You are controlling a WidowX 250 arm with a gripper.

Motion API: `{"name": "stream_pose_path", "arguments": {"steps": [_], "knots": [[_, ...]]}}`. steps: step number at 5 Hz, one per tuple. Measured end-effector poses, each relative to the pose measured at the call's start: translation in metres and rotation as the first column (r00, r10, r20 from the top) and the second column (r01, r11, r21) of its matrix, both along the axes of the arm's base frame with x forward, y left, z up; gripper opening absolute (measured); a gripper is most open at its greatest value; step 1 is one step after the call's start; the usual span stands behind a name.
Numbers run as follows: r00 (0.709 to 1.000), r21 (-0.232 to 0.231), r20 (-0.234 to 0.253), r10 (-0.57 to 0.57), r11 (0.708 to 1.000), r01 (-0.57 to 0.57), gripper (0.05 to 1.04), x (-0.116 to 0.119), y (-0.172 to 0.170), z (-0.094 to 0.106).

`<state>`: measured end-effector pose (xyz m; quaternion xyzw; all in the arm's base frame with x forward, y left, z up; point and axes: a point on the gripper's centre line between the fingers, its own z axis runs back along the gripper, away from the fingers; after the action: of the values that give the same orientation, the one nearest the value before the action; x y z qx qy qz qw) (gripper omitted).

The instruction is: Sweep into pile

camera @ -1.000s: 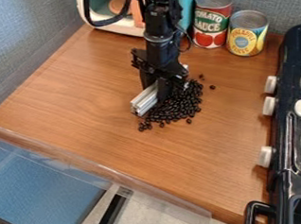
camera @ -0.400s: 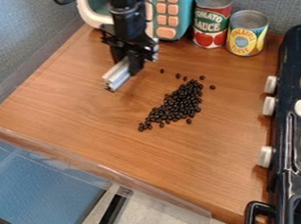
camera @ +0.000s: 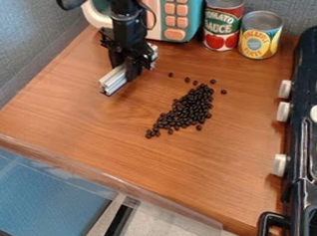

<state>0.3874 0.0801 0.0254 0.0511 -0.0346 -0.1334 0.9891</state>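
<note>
The black gripper (camera: 127, 74) hangs over the upper left part of the wooden counter, shut on a silver metal bar (camera: 113, 80) that points down and to the left. To the right of the bar and lower down, apart from it, lies a pile of dark beans (camera: 189, 107) that narrows toward its lower left end. Several loose beans (camera: 187, 80) lie scattered along the pile's upper side.
Behind the arm stands a teal toy microwave (camera: 199, 13) with orange buttons. A tomato sauce can (camera: 223, 21) and a pineapple can (camera: 259, 35) stand at the back. The black toy stove (camera: 302, 132) lines the right side; the wooden counter (camera: 109, 147) ends at the lower left.
With the bar held, the gripper has gone from over the beans to the upper left. The pile is uncovered, and a few loose beans now show above it.
</note>
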Motion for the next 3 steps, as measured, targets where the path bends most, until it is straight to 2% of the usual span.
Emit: {"name": "stream_pose_path", "arguments": {"steps": [1, 2, 3], "knots": [[0.998, 0.035, -0.025, -0.063, 0.997, 0.064, 0.384, 0.0053, -0.0021, -0.0089], [0.995, 0.053, -0.028, -0.097, 0.994, 0.098, 0.384, 0.0088, -0.0046, -0.0097], [0.995, 0.027, -0.024, -0.1, 0.995, 0.101, 0.384, 0.0092, -0.0088, -0.0114]]}}
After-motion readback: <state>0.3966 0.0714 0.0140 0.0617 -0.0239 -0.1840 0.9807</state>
